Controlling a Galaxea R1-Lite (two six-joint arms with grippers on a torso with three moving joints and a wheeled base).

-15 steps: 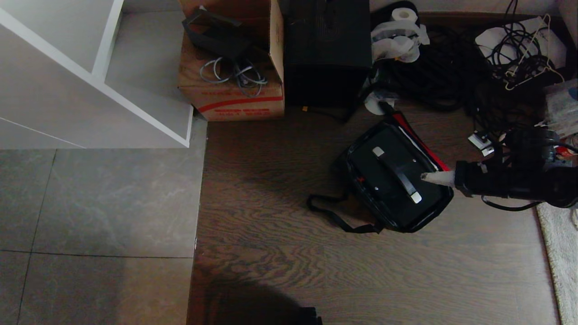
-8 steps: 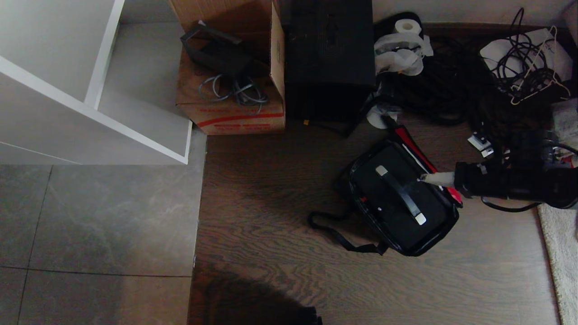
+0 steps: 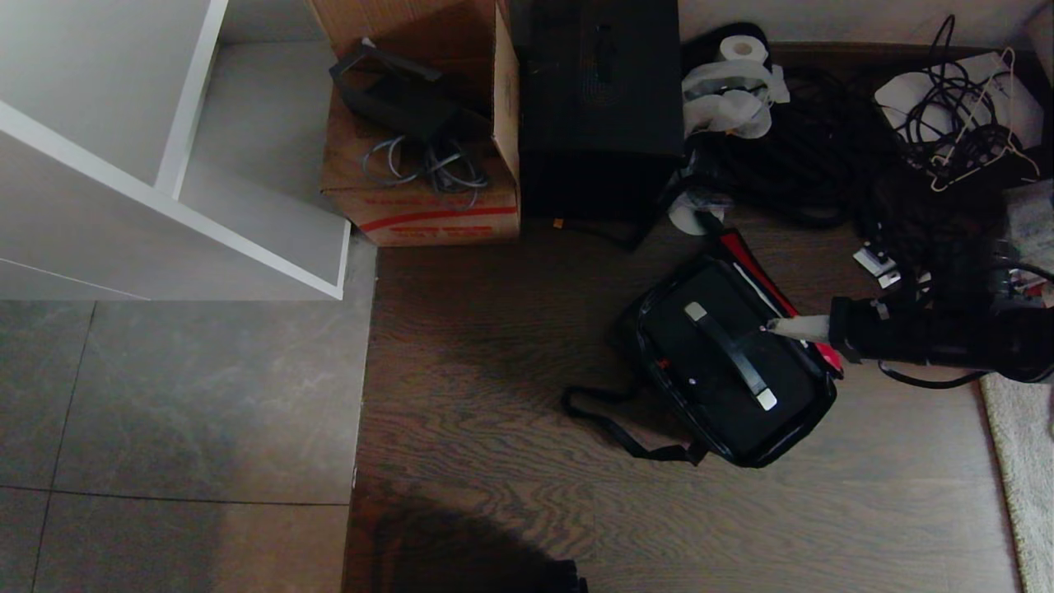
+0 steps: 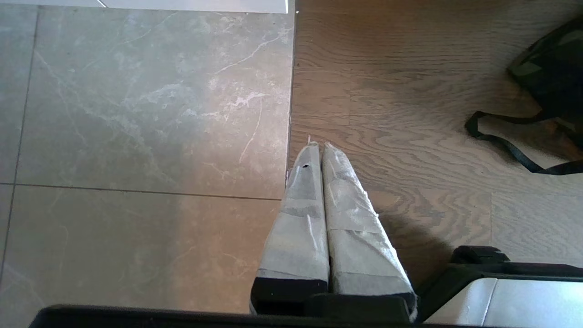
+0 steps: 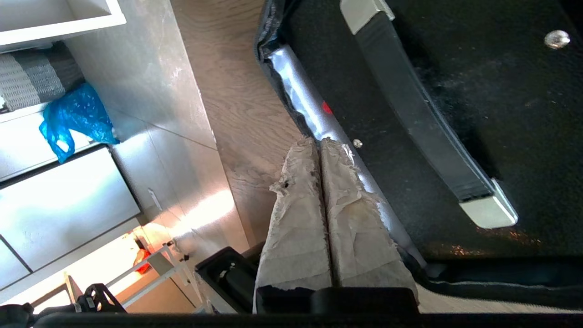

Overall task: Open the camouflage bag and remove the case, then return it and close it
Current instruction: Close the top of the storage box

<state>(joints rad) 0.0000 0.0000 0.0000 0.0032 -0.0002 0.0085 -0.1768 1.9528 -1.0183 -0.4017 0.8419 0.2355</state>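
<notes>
Camouflage bag (image 3: 650,375), boxy and soft with a green-black-tan outside, sits on the dark wood-grain floor (image 3: 494,461) right of centre in the head view, its lid thrown back so that the red lining (image 3: 762,276) shows along the far edge. Black shoulder strap (image 3: 613,420) trails loose on the floor to the bag's left. Inside the open bag lies the black rectangular hard case (image 3: 725,362), top up, its black handle with silver ends (image 3: 729,354) running diagonally; a small red mark (image 3: 659,365) shows at the case's left edge.

Right end effector (image 3: 770,327), fingers wrapped in pale tape, reaches in slanting down from the right with its tip over the case top, just beside the handle. Right wrist view: both fingers pressed together, clenched on nothing, tips (image 5: 319,143) over the silver rim of the case; whether they touch it cannot be told.

Left end effector (image 4: 317,145) is out of the head view; its wrist view shows taped fingers closed together, empty, above the seam between grey floor tile (image 4: 136,114) and wood.

Behind the bag: brown cardboard box with red stripe (image 3: 428,210), taller plain black box (image 3: 597,99), tangle of black cables (image 3: 823,140).
</notes>
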